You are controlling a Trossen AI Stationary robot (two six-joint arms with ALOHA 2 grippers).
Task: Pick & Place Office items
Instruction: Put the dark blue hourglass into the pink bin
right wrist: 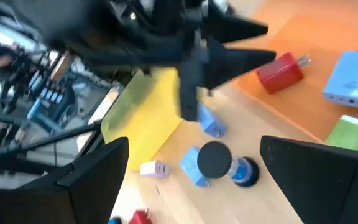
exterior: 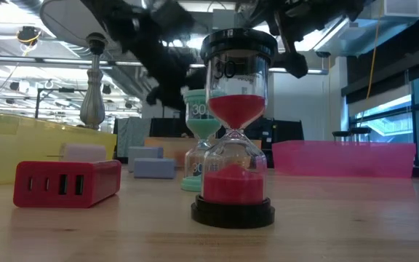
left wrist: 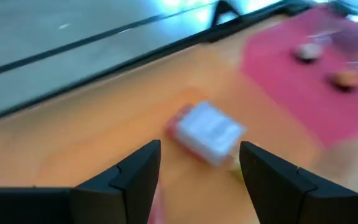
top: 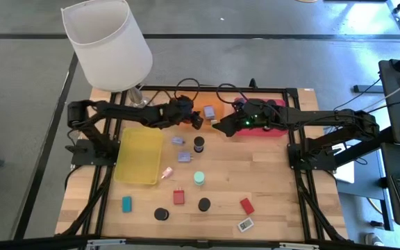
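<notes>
My left gripper (top: 198,120) hangs open over the orange tray (top: 221,107) at the table's far side. In its wrist view, a lavender block (left wrist: 209,132) lies flat on the tray just beyond the open fingers (left wrist: 199,149), apart from them. My right gripper (top: 216,125) is open too (right wrist: 194,149), hovering beside the left one with nothing in it. More office items lie on the wood nearer the front: lavender blocks (top: 184,157), a black-capped hourglass (top: 198,144), a mint one (top: 198,178), a red charger (top: 178,196), black discs (top: 161,214) and a white tag (top: 245,224).
A yellow tray (top: 139,154) lies at the left and a red tray (top: 266,128) at the far right under my right arm. A white-shaded lamp (top: 110,42) stands at the far left corner. A teal block (top: 126,203) and a red block (top: 246,205) lie near the front edge.
</notes>
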